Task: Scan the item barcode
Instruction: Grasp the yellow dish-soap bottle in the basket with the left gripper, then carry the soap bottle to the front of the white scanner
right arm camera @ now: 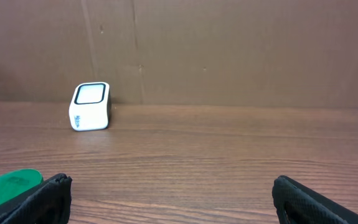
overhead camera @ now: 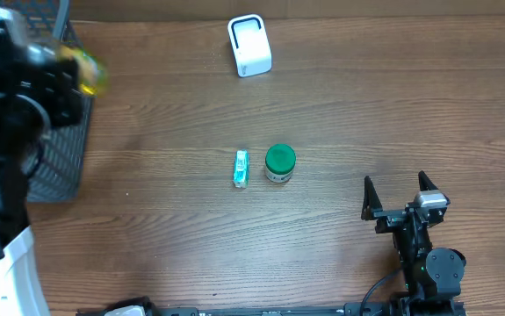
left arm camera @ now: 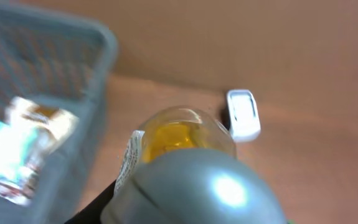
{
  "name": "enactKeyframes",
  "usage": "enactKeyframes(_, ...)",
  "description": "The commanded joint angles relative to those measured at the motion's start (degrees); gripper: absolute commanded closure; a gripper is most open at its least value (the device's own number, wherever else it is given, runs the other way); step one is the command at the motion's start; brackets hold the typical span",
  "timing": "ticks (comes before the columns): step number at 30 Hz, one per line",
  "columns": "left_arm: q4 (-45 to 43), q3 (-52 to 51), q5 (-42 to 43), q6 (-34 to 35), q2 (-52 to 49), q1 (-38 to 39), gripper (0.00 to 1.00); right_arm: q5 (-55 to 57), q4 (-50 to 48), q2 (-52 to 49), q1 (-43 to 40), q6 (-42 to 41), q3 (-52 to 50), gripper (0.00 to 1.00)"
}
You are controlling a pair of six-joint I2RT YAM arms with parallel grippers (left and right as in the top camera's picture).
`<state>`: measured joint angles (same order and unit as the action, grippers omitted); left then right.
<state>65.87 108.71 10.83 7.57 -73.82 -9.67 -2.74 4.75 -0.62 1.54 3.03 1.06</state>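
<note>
bottle [left arm camera: 182,137]: yellow contents, silver cap, white label on its side, print too blurred to read. held in the left gripper [overhead camera: 75,75] above the basket [overhead camera: 63,162] rim, far left. scanner [overhead camera: 250,46]: white, well apart at the far edge of the table [overhead camera: 164,219]; its small front mark is unreadable. 1 green-lidded jar [overhead camera: 279,162] just beside 1 teal box [overhead camera: 241,168], mid-table. right gripper [overhead camera: 400,195]: jaws wide, holding nothing.
</note>
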Motion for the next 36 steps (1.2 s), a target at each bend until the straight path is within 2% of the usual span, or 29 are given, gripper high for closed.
enactKeyframes(1,2.67,-2.38,0.11,0.85,-3.13,5.42,0.64,0.13,-0.11,0.46,0.28,0.04,-0.61,0.0)
enactKeyframes(7,3.45,-8.59,-3.85,1.97,-9.51,13.86,0.64,0.13,-0.11,0.46,0.28,0.04,-0.61,0.0)
enactKeyframes(14,-3.78,-15.37,-7.43,5.86,-16.92,22.8,0.64,0.13,-0.11,0.46,0.28,0.04,-0.61,0.0)
enactKeyframes(23,-11.93,-17.88,-20.79,10.91,-24.17,32.13,0.64,0.13,-0.11,0.46,0.28,0.04,-0.61,0.0)
enactKeyframes(36,-33.42,-26.23,-20.87,12.2,-30.67,37.27,0.62,0.13,-0.11,0.46,0.28,0.04,-0.61,0.0)
